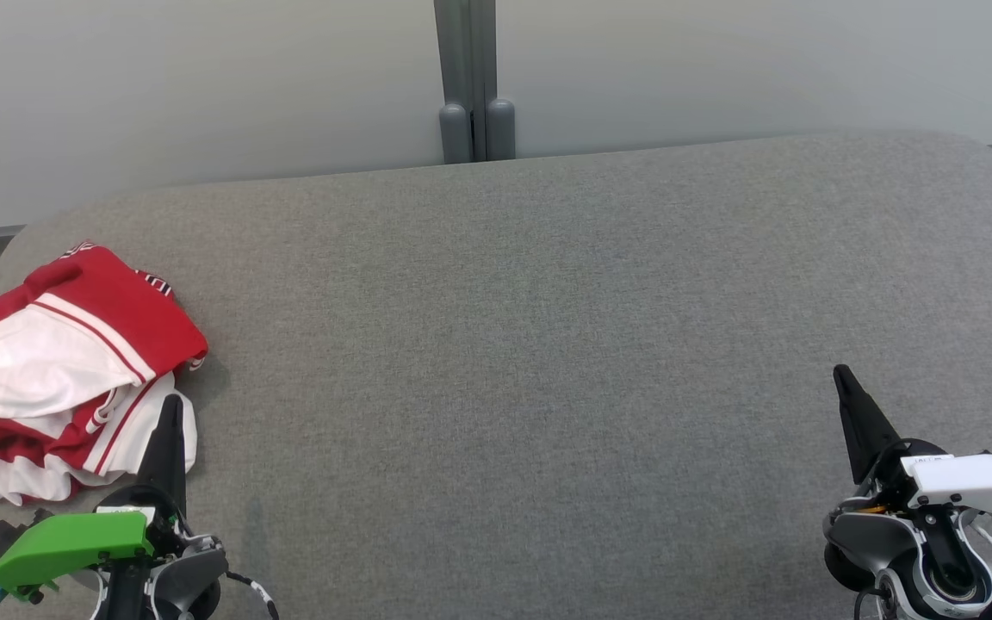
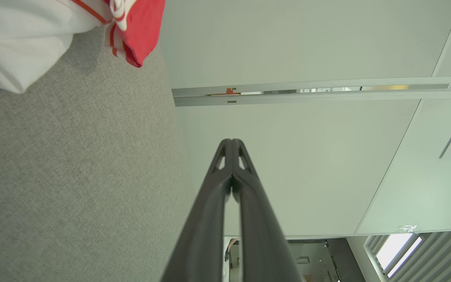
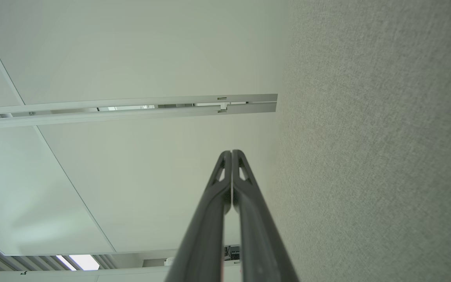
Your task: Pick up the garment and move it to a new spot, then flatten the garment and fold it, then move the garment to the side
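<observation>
At the near left corner of the grey fabric-covered tabletop [image 1: 513, 344] we see the red-and-white jersey [image 1: 74, 370] lying in a crumpled heap, with white panels bunched over red ones. The left claw [image 1: 172, 403] sits low at the near edge, just right of the heap. Its two dark fingers are pressed together into a single spike pointing away from us, and it grips nothing. From the head view its tip overlaps the jersey's near right hem, but the left wrist view shows the cloth off to one side, clear of the fingers. The wrist behind it wears a green cover [image 1: 65, 542]. The right claw [image 1: 841, 373] rests well apart at the near right, also pinched closed and empty. It leans slightly leftward, with a white cover [image 1: 974, 482] on its wrist.
</observation>
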You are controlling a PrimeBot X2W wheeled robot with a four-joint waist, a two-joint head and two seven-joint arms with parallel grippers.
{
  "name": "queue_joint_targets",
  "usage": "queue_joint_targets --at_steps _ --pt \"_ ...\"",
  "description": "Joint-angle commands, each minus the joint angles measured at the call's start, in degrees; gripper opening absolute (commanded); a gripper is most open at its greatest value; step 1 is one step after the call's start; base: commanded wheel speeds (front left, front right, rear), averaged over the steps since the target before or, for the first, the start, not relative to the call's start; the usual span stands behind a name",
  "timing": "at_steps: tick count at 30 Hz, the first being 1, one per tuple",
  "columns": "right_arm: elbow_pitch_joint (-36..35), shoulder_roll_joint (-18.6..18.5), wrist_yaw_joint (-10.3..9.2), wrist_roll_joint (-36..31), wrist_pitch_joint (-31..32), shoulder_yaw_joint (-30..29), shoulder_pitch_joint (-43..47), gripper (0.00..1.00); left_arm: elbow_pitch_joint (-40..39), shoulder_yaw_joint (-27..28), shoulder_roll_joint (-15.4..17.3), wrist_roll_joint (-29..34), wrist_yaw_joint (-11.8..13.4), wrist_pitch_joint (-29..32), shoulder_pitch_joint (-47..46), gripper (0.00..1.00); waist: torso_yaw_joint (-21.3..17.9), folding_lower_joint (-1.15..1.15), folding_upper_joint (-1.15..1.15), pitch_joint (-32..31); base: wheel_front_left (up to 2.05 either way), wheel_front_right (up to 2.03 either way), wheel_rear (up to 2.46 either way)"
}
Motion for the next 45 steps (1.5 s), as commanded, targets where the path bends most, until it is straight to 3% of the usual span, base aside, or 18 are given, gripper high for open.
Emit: queue_joint_targets --at_steps 1,45 --pt "0.1 0.0 0.02 -0.2 0.1 0.0 -0.4 0.00 0.1 0.1 0.1 0.3 -0.3 0.1 -0.9 0.00 0.0 0.00 0.00 0.0 0.00 0.00 0.00" --pt "0.1 0.0 0.02 -0.2 0.1 0.0 -0.4 0.00 0.1 0.1 0.0 0.3 -0.3 0.1 -0.9 0.00 0.0 0.00 0.00 0.0 0.00 0.00 0.00"
